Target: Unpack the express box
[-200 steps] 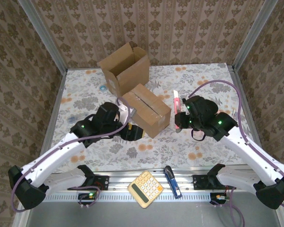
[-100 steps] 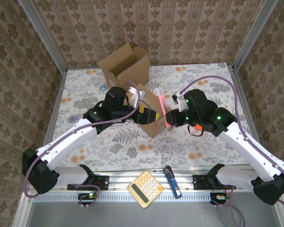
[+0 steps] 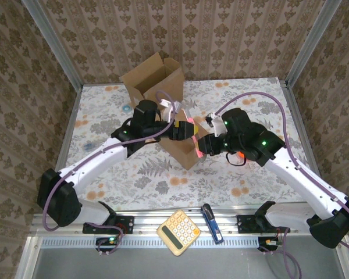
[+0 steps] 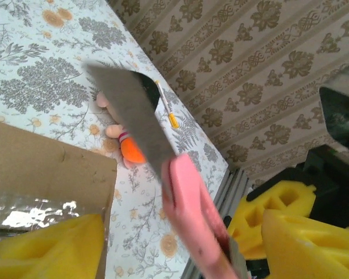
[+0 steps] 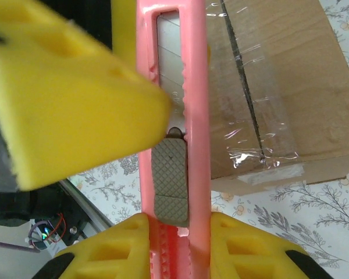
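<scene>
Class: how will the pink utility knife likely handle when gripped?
Probably stiff and light: the utility knife is a slim plastic shell. Its smooth sides might slip in the right gripper's foam pads. The thin extended blade could snap.

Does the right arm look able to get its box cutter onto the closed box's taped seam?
Probably yes: the right pincer holds the pink box cutter close to the taped seam, though the left pincer crowds it.

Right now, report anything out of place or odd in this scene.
The pink utility knife, clamped in the right tool, has a long bare blade out, standing between the left tool's open fingers by the taped box. Also, a calculator lies on the mounting rail, off the table.
</scene>
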`<state>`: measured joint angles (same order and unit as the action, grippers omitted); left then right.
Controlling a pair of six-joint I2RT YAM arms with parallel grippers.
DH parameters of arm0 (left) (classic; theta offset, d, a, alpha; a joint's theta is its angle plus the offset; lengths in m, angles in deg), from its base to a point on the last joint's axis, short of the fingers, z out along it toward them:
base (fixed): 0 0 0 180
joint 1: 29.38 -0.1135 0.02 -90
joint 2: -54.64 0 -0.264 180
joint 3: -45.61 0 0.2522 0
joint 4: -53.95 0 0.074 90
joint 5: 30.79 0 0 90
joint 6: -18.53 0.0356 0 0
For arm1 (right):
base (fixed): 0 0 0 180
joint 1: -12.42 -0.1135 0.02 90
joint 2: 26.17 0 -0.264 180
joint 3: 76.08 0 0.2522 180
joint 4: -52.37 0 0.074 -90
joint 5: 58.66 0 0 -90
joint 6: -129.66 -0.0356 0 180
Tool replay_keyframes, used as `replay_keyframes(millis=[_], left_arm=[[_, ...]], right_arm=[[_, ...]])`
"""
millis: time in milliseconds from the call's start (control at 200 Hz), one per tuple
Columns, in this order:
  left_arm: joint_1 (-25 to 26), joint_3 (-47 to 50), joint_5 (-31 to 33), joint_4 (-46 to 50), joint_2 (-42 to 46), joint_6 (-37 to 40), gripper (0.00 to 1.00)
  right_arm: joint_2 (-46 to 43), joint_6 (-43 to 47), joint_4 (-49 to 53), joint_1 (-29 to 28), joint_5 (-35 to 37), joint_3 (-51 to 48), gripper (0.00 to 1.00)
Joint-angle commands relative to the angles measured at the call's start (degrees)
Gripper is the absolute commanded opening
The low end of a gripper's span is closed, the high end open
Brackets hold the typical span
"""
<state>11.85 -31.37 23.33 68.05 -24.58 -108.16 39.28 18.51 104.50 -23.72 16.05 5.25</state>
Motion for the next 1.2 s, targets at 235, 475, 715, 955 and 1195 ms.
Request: replay_keyframes(millis=[235, 475, 715, 955, 1195], left_arm=[[-0.19, -2.20, -3.87, -5.63, -2.23, -2.63, 0.16], [-1.51, -0.47, -3.50, -4.59, -2.03, -2.20, 0.00], [-4.04, -1.70, -1.76, 3.30, 1.73, 3.14, 0.13], [-4.19, -2.83, 1.25, 10.42, 6.18, 7.88, 0.54], [-4.14, -2.17, 2.82, 15.74, 12.14, 11.20, 1.00]], right_arm=[[2.11, -0.64, -4.23, -1.56, -1.24, 2.83, 0.22], [0.54, -1.21, -3.71, -2.00, 1.93, 1.12, 0.25], [-2.00, -3.22, 14.71, -1.95, 18.47, 1.07, 0.55], [0.08, -8.24, 20.06, -1.99, 23.13, -6.30, 0.71], [9.07, -12.63, 19.40, -2.09, 22.77, -11.30, 0.79]])
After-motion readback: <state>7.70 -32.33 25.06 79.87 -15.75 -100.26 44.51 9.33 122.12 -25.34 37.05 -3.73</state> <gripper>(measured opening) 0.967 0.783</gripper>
